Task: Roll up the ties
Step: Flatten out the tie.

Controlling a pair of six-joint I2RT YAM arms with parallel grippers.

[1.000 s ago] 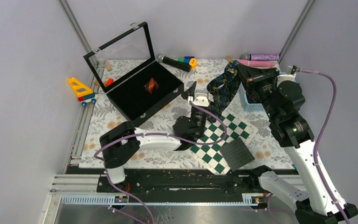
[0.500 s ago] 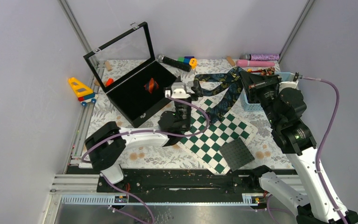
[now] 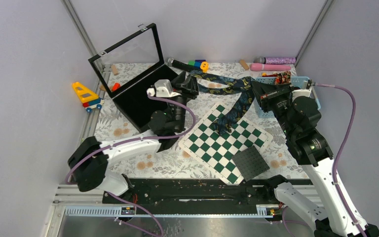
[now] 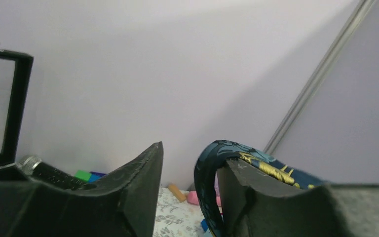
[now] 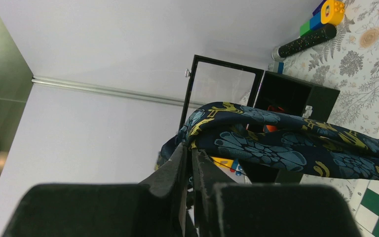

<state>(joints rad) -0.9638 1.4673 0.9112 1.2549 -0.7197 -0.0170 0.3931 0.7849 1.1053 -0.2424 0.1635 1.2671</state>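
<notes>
A dark navy-teal tie (image 3: 222, 85) with floral and gold print hangs stretched between my two grippers above the back of the table. Its loose part drops onto the chequered board (image 3: 212, 140). My left gripper (image 3: 187, 81) holds up the tie's left end beside the black box. In the left wrist view the tie (image 4: 207, 168) loops over the right finger, and a gap remains between the jaws of the gripper (image 4: 194, 154). My right gripper (image 3: 255, 89) is shut on the tie's other end. The right wrist view shows its tips (image 5: 190, 148) pinching the fabric (image 5: 276, 148).
An open black box (image 3: 128, 106) with a glass lid stands at the back left, with a toy truck (image 3: 86, 95) beside it. A black microphone (image 3: 182, 65), coloured blocks (image 3: 198, 63) and pink and purple cylinders (image 3: 274, 63) line the back. A blue basket (image 3: 308, 81) holds reddish fabric. A dark square pad (image 3: 250, 162) lies front right.
My left arm has swung left and back toward the box, pulling the tie out straight between the grippers. Its jaws have narrowed. The right gripper has stayed shut and shifted a little.
</notes>
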